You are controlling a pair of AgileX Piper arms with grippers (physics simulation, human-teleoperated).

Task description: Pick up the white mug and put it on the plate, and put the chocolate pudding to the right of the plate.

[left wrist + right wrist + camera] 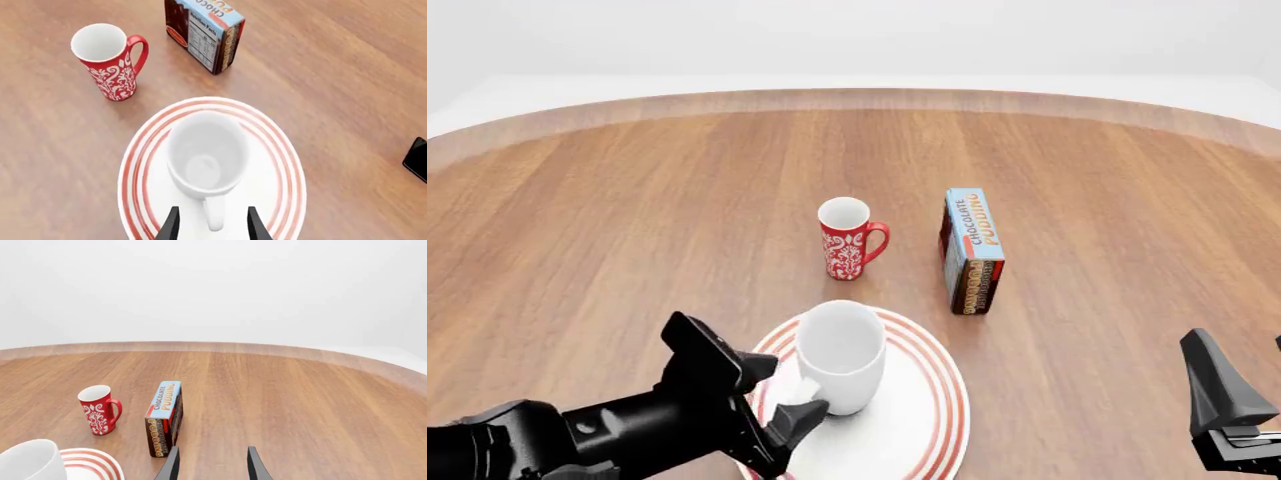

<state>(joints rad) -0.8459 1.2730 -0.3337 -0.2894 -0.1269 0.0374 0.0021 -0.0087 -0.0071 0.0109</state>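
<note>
The white mug (841,352) stands upright on the red-ringed plate (932,425), handle toward me. My left gripper (785,402) is open at the handle. In the left wrist view the handle of the white mug (203,157) lies between the left gripper's (213,226) spread fingers, over the plate (283,165), and I cannot tell if they touch it. The chocolate pudding (973,250) stands on edge on the table, beyond the plate's right side; it also shows in the left wrist view (203,32) and the right wrist view (165,417). My right gripper (1244,378) is open and empty at the near right, fingers (172,466) spread.
A slim red mug with a white floral pattern (849,238) stands upright just beyond the plate, left of the pudding; it also shows in the left wrist view (110,62) and the right wrist view (99,410). The round wooden table (627,220) stretches around them.
</note>
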